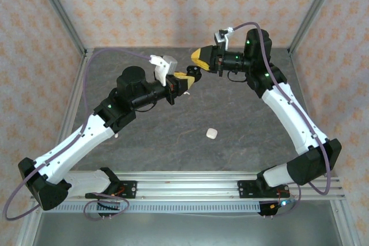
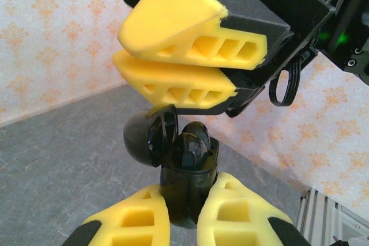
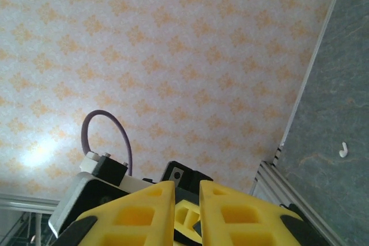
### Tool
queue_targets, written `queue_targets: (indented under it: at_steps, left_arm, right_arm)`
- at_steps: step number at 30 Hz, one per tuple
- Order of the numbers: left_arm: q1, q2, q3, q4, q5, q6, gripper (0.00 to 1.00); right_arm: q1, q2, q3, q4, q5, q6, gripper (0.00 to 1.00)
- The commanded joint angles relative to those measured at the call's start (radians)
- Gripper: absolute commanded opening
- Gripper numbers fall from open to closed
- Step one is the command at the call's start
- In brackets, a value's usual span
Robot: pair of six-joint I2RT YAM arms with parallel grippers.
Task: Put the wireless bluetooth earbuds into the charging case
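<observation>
In the left wrist view my left gripper point(image 2: 187, 197) is shut on a small black charging case point(image 2: 183, 185), held upright in the air. Its round lid point(image 2: 143, 137) hangs open to the left. Two glossy black earbuds point(image 2: 195, 145) sit in the case's mouth. My right gripper point(image 2: 121, 50) hovers just above the case with its yellow fingers close together. From its own camera the right gripper point(image 3: 187, 187) shows a narrow gap with nothing in it. From above, both grippers meet mid-table, left point(image 1: 185, 79) and right point(image 1: 197, 63). A tiny white earbud point(image 3: 343, 150) lies on the table.
A rounded white pebble-like box point(image 1: 211, 133) rests on the grey table in front of the arms. Patterned walls and metal frame posts point(image 1: 60, 12) enclose the table on three sides. An aluminium rail point(image 1: 190, 180) runs along the near edge.
</observation>
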Motion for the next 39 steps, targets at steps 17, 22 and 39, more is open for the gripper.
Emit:
queue_targets:
  at_steps: [17, 22, 39]
  left_arm:
    - [-0.006, 0.060, 0.063, 0.046, 0.153, 0.055, 0.00]
    - [-0.005, 0.064, 0.071, 0.047, 0.155, 0.057, 0.00]
    - [0.022, 0.097, 0.102, -0.046, 0.034, -0.070, 0.00]
  right_arm:
    - [-0.027, 0.000, 0.125, -0.326, 0.082, -0.198, 0.37]
    - [-0.031, 0.014, 0.136, -0.341, 0.046, -0.202, 0.37]
    - [-0.031, -0.020, 0.134, -0.304, -0.176, -0.208, 0.15]
